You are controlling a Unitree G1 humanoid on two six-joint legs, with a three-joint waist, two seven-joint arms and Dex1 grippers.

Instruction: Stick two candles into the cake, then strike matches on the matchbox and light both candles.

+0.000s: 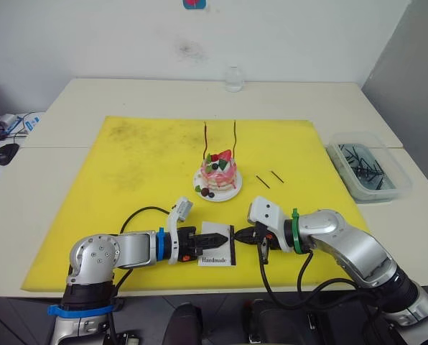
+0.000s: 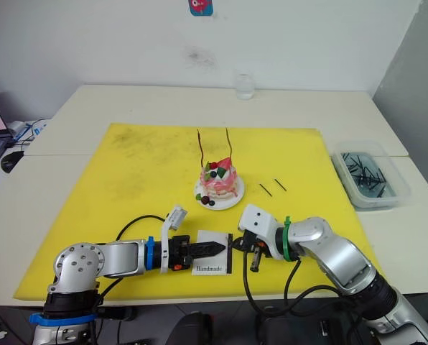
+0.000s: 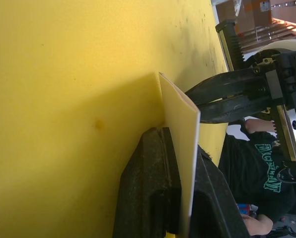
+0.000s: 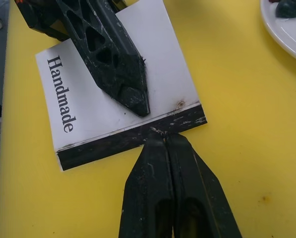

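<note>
Candles (image 1: 220, 142) stand upright in the cake (image 1: 217, 175), which sits on its white plate at the middle of the yellow mat (image 1: 128, 165); neither shows a flame.

The mat is soft foam. Pressing down during a strike could dent it and tip the matchbox (image 4: 113, 94), so the match would skip off the strip.

The matchbox lies near the mat's front edge, between the two grippers. The left gripper (image 1: 212, 241) is clamped across it, one finger over the printed face and one beneath. A hard strike could slide or twist the box out of this grip, since the hold reaches only partway across the card.

The right gripper (image 4: 165, 144) is pressed together, its tip touching the dark striking strip (image 4: 133, 141). Whether a match is pinched there cannot be told; if none is held, the stroke would produce nothing. A thin match could also snap or slip from the tips under side load.

Two matches (image 1: 270, 177) lie loose on the mat just right of the cake. A wide arm sweep toward the cake could scatter them or knock the thin candles over.
</note>
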